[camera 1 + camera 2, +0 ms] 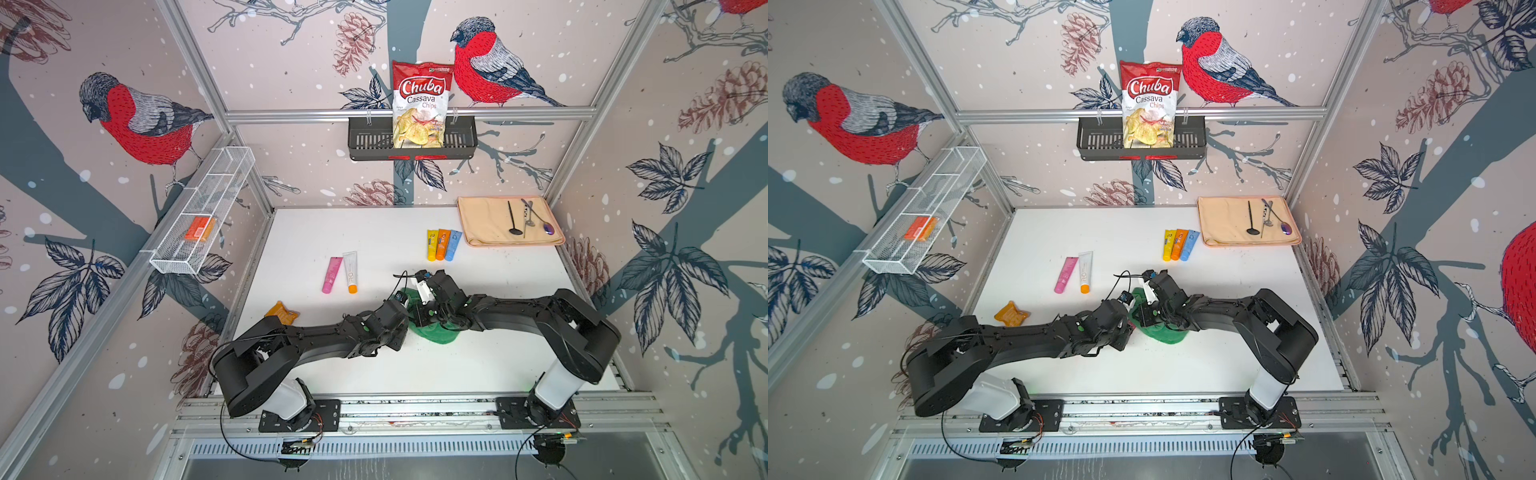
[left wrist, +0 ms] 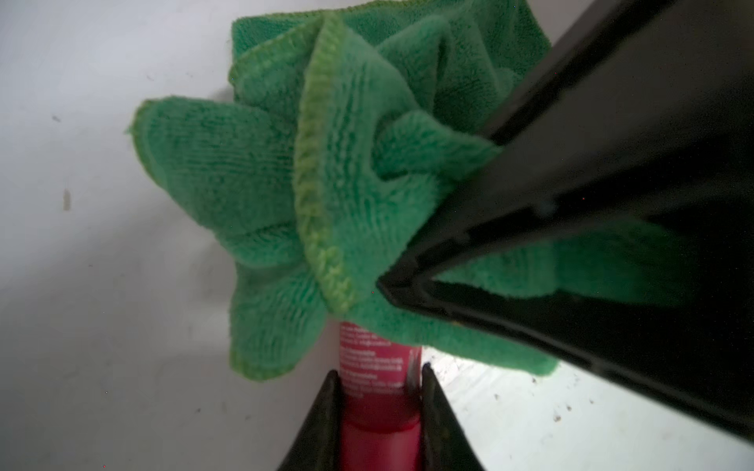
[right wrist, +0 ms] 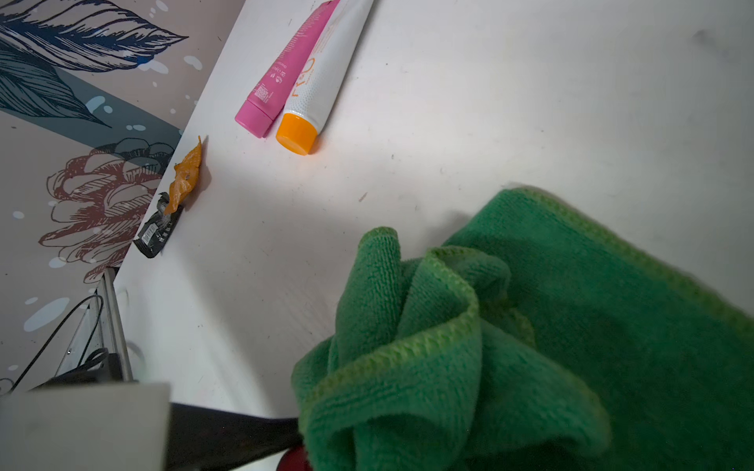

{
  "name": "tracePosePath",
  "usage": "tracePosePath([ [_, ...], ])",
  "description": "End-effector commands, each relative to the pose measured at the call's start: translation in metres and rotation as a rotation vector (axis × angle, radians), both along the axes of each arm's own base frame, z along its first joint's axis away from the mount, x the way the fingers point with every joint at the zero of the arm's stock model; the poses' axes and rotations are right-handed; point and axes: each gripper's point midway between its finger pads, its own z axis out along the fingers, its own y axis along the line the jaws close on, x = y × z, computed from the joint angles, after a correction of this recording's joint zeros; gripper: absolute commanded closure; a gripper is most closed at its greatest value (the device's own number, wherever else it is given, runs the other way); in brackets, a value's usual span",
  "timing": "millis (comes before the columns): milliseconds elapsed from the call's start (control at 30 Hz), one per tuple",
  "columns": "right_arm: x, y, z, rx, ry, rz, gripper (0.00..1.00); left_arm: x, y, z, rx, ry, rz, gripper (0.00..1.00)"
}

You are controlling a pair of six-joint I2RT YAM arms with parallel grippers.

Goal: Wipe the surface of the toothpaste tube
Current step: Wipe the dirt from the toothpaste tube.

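The toothpaste tube (image 2: 377, 359) is red with white print and a red cap. My left gripper (image 2: 380, 370) is shut on it near the cap, one finger pressed to each side. A green microfibre cloth (image 2: 326, 183) lies bunched over the tube's far part and hides it. My right gripper (image 1: 420, 320) is shut on that cloth from above, and in the right wrist view its jaws are buried in the cloth (image 3: 530, 346). A sliver of the red tube (image 3: 293, 458) shows under the folds. In both top views the two wrists meet over the cloth (image 1: 1163, 332) at mid-table.
A pink tube (image 1: 332, 275) and a white tube with an orange cap (image 1: 351, 272) lie left of the grippers. Three small tubes (image 1: 444, 245) lie beside a beige mat with utensils (image 1: 509, 222). An orange wrapper (image 1: 282, 312) sits near the left edge. A wire basket (image 1: 199, 216) and a black basket (image 1: 365, 139) hang on the walls.
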Motion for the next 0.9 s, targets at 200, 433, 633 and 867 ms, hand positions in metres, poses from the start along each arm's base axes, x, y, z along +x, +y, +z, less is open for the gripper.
tracePosePath([
  [200, 0.044, -0.084, -0.038, -0.375, -0.070, -0.291, 0.89, 0.004, -0.005, 0.009, -0.039, -0.041, -0.015, 0.76],
  [433, 0.065, -0.105, -0.038, -0.445, -0.081, -0.340, 0.90, 0.004, -0.007, 0.008, -0.044, -0.040, -0.024, 0.76],
  [633, 0.027, -0.038, -0.017, -0.202, -0.033, -0.131, 0.89, 0.004, -0.007, 0.007, -0.043, -0.038, -0.024, 0.77],
  [867, -0.019, 0.004, 0.017, 0.035, 0.011, 0.050, 0.90, 0.005, -0.008, 0.006, -0.044, -0.033, -0.026, 0.77],
])
